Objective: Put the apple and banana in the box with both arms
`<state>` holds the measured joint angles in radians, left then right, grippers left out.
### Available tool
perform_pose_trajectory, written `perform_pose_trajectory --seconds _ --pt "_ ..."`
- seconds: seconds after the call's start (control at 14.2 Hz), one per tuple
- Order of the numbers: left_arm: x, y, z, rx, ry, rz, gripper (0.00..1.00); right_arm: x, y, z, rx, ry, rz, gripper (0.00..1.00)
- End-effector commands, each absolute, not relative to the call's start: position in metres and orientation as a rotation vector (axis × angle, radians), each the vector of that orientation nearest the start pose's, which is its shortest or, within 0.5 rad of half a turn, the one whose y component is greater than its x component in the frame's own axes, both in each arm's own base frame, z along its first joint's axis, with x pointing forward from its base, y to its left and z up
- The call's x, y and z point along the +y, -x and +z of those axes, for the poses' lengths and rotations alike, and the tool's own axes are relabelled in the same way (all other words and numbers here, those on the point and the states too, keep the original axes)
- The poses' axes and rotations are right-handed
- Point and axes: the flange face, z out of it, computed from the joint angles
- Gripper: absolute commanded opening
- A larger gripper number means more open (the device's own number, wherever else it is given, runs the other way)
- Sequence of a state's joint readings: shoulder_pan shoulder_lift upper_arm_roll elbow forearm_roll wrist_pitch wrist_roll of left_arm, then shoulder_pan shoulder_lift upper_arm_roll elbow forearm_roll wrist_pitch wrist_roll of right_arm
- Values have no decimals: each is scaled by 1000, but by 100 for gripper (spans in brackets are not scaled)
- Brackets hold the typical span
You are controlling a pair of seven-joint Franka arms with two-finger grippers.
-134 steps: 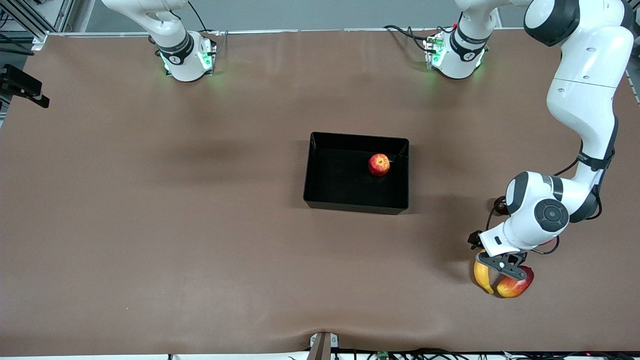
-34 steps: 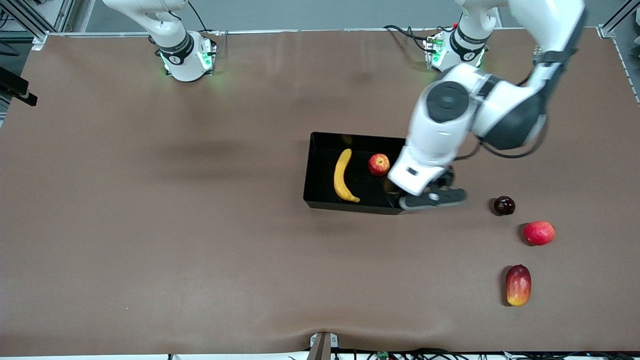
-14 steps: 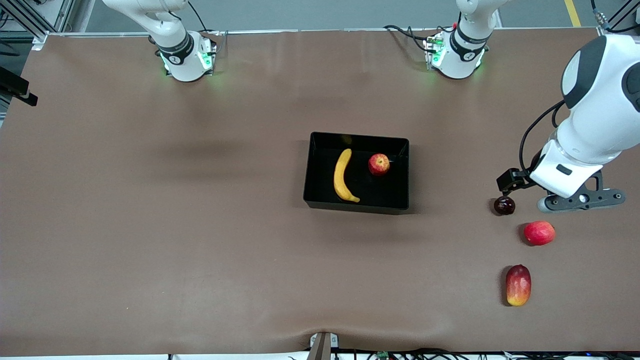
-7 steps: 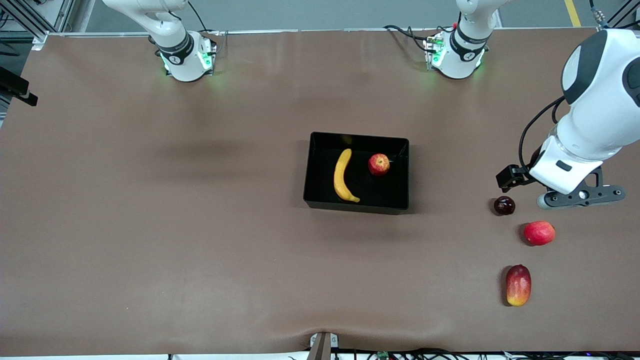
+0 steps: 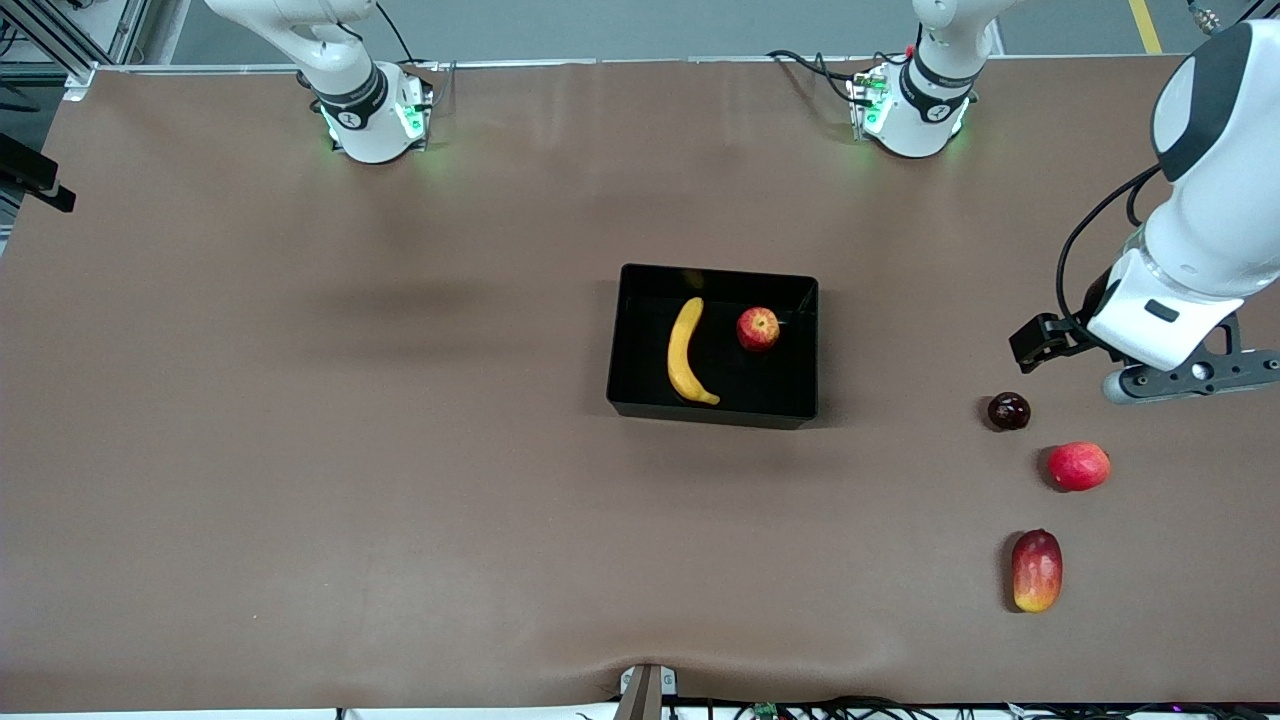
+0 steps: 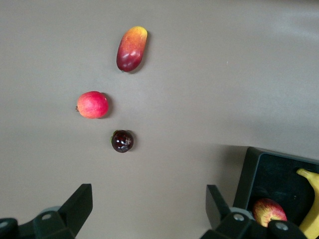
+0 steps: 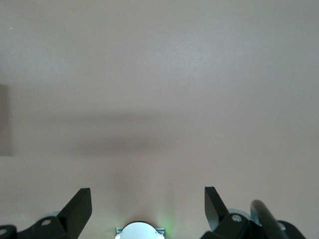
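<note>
Table (image 5: 300,450): brown. Box (image 5: 713,412) sits mid-table, containing the banana (image 5: 684,352) and, beside it, the apple (image 5: 758,328). Left gripper (image 6: 148,211) hangs over bare table at the left arm's end, fingers spread, empty. Right gripper (image 7: 148,209) waits above bare table, likewise spread and empty.

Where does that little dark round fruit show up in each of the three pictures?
Front view: the dark round fruit lies on the table toward the left arm's end, beside the pinkish-red fruit.
Left wrist view: it shows mid-picture, beside the same pinkish-red fruit.
Right wrist view: not in it; only bare table.
Shared landmark: the black box, in the front and left wrist views.
</note>
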<state>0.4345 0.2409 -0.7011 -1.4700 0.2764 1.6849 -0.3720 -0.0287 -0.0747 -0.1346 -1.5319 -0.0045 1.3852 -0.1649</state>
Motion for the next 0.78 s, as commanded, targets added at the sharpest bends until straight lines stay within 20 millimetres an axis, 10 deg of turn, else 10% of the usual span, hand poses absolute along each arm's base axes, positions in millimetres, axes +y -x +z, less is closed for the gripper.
perform_pose_trajectory --seconds 0.0,0.71 --pt "-92 -609 581 -124 3042 -80 100 -87 -499 670 10 3115 104 100" --pt "-79 -586 619 -164 3036 -68 100 -83 -500 670 -2 3116 106 100"
